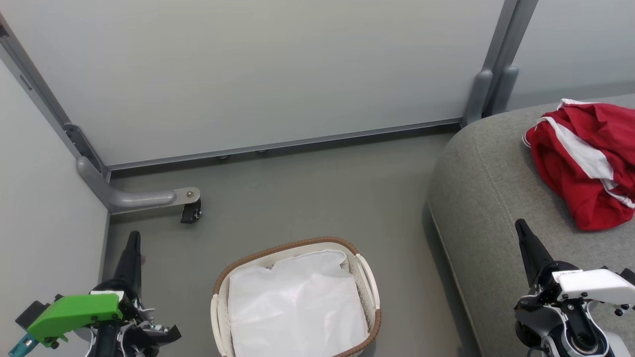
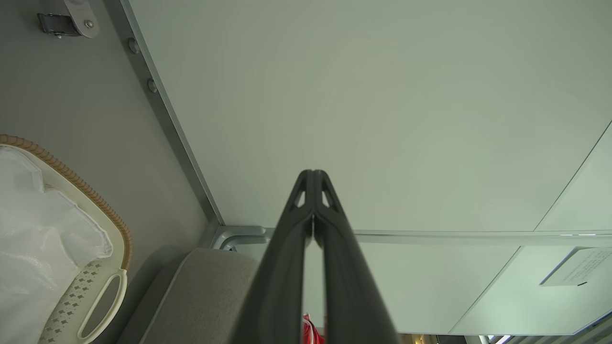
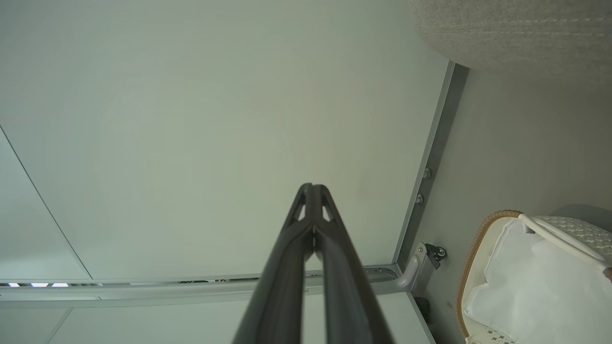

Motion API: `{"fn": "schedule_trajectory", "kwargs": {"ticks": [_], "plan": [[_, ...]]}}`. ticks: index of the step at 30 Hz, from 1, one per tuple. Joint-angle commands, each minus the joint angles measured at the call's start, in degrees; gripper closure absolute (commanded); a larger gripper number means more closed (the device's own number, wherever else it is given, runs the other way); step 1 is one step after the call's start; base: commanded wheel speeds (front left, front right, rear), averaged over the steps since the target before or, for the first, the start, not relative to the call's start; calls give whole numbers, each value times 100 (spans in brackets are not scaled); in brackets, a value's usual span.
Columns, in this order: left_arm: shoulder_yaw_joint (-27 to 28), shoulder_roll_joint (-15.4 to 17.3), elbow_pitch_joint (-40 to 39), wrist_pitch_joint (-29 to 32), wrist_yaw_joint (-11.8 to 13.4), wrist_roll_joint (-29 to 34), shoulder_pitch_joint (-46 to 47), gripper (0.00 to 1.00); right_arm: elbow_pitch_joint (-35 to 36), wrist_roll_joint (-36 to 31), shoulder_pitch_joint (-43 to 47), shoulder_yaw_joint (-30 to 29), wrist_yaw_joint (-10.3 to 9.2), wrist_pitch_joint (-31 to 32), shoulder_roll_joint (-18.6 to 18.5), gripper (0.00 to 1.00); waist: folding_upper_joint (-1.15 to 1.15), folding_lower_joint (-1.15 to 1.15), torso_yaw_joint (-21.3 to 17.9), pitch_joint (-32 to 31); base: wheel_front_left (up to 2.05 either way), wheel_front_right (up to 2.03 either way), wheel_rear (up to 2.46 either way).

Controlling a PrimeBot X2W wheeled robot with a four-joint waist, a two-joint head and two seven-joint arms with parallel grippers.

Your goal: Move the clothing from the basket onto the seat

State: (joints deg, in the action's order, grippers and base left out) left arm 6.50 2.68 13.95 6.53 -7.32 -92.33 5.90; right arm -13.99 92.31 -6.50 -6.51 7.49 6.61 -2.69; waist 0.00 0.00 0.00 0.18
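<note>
Clothing [image 1: 583, 173] lies bunched on seat [image 1: 486, 208] nr its far edge; looks soft, prob light, floppy, so I'd pinch a top fold. My left gripper [image 1: 134, 243] & right gripper [image 1: 523, 233] both closed, empty.

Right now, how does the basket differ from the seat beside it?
The basket is white plastic with a brown woven rim; the seat is grey fabric with a stitched seam. The basket is far smaller than the seat. The basket holds a white liner, while the seat carries the red clothing. Both stand on the grey floor.
</note>
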Motion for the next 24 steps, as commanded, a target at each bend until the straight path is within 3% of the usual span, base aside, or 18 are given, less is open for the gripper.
{"fn": "schedule_trajectory", "kwargs": {"ticks": [1, 24], "plan": [[15, 38, -3, 22, -30, -16, 65, 100, 13, 20, 60, -12, 0, 8, -36, 100, 0, 0, 0, 0, 0, 0, 0], [14, 38, -4, 22, -31, -17, 65, 100, 13, 20, 60, -12, 0, 7, -36, 100, 0, 0, 0, 0, 0, 0, 0]]}}
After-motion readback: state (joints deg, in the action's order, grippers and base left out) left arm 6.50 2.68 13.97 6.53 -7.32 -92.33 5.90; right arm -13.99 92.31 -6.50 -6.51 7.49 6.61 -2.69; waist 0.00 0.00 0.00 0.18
